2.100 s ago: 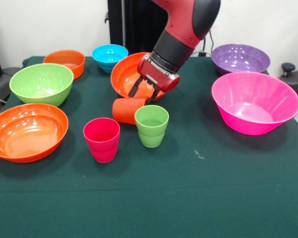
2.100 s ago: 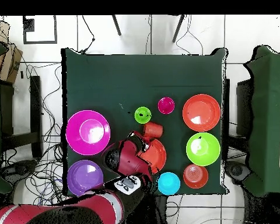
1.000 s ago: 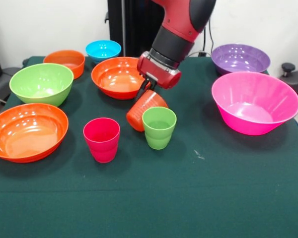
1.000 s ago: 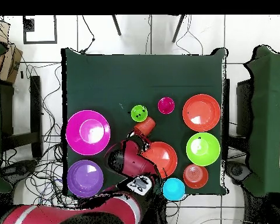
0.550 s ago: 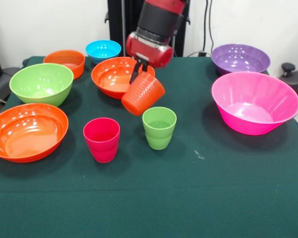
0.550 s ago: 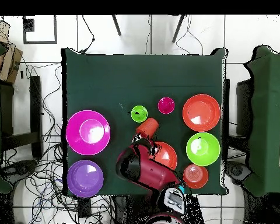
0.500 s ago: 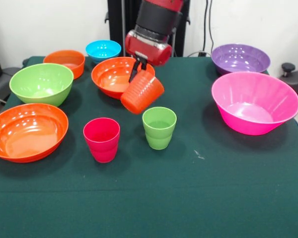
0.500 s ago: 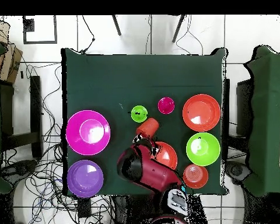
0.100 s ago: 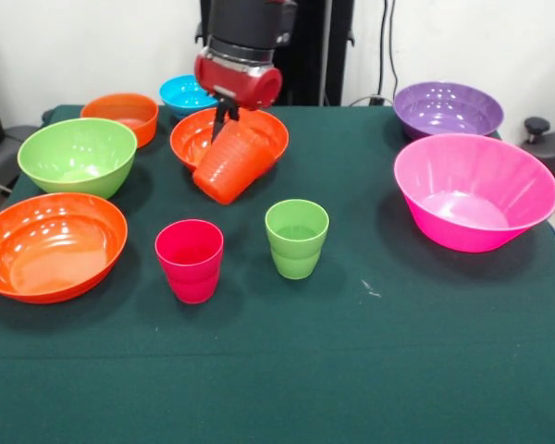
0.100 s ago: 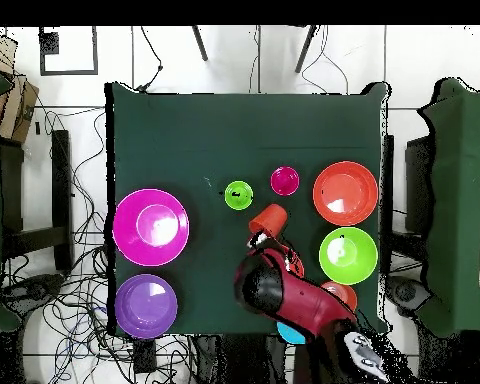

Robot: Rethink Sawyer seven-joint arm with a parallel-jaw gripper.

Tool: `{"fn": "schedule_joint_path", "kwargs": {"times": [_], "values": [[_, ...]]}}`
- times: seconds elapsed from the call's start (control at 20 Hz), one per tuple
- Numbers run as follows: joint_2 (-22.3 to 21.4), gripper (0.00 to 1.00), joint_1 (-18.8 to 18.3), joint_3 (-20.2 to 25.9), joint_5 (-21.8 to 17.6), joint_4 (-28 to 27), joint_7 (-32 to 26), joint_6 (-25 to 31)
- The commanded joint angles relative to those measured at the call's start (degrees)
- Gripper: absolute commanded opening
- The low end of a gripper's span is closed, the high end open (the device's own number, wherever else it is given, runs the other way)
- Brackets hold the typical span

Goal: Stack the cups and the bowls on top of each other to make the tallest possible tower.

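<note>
The orange cup (image 9: 232, 164) is held clear of the table (image 9: 370, 370), tilted with its base down and to the side, gripped at its rim by the gripper (image 9: 228, 113), which is clenched on it. It hangs over the near edge of the wide orange bowl (image 9: 193, 139) toward the table's far edge, with the green cup (image 9: 296, 238) and the magenta cup (image 9: 190, 260) standing upright nearer the middle. The large pink bowl (image 9: 474, 190) and purple bowl (image 9: 447, 108) are placed toward one side edge, the green bowl (image 9: 77, 155) and a second wide orange bowl (image 9: 50, 244) toward the other. A slip seems possible, since only the rim is pinched and the cup is slanted; released like this, it would likely tip rather than nest. No brand, label or writing can be read
</note>
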Motion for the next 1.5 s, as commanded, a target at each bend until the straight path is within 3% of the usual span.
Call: {"fn": "schedule_joint_path", "kwargs": {"times": [0.05,0.45,0.8,1.5], "values": [[2.0,0.00,-3.0,14.5,-1.7,-1.1,5.7,9.9],[3.8,0.00,-5.0,16.3,0.3,-1.2,7.0,11.1],[1.4,0.00,-10.2,19.6,-2.1,0.8,4.4,13.3],[0.8,0.00,-13.9,20.5,-2.7,-3.0,0.4,20.4]]}}
